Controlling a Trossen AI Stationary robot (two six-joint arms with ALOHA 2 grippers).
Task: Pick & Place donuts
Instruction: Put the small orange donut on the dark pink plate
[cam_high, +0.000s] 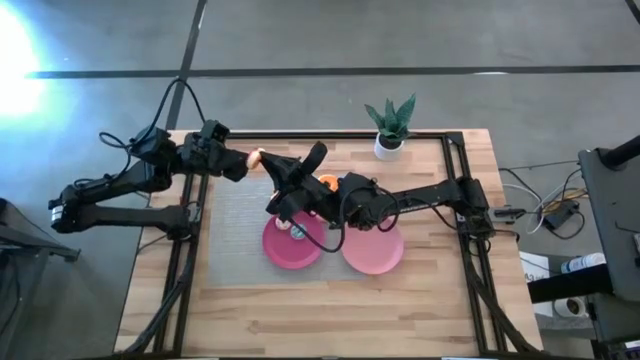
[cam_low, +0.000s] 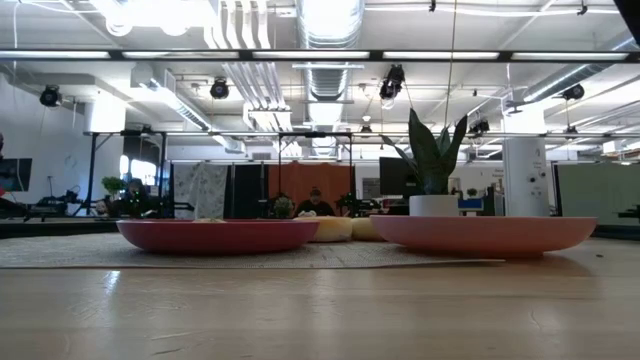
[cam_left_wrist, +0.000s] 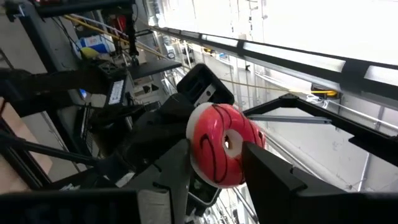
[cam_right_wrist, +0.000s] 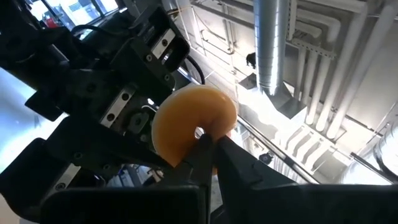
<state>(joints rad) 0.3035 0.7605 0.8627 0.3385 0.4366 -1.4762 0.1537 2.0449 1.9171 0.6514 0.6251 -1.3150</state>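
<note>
My left gripper (cam_high: 250, 160) is part open at a red-iced donut (cam_left_wrist: 222, 146), held in the air over the mat's far edge. The donut's tan underside (cam_right_wrist: 189, 124) faces my right gripper (cam_right_wrist: 208, 142). My right gripper (cam_high: 274, 166) reaches in from the right with its fingers shut together and its tips at the donut's hole. More donuts lie on the magenta plate (cam_high: 292, 250), and an orange one (cam_high: 327, 183) lies on the table beside my right arm. Neither gripper shows in the low view. My left gripper has its two fingers, part open, at the donut's iced side. The fingers come from the table's left, slanting upward. The donut stands on edge, lifted clear of the table, its red icing toward the left wrist. My right gripper has its shut fingertips (cam_right_wrist: 200, 149) at the middle of the donut's tan side. They hold it.
A magenta plate (cam_low: 215, 235) and a pink plate (cam_low: 485, 232) stand side by side near the table's middle, with pale donuts (cam_low: 335, 228) behind them. A potted plant (cam_high: 390, 125) stands at the far edge. A grey mat (cam_high: 225, 215) covers the table's left half.
</note>
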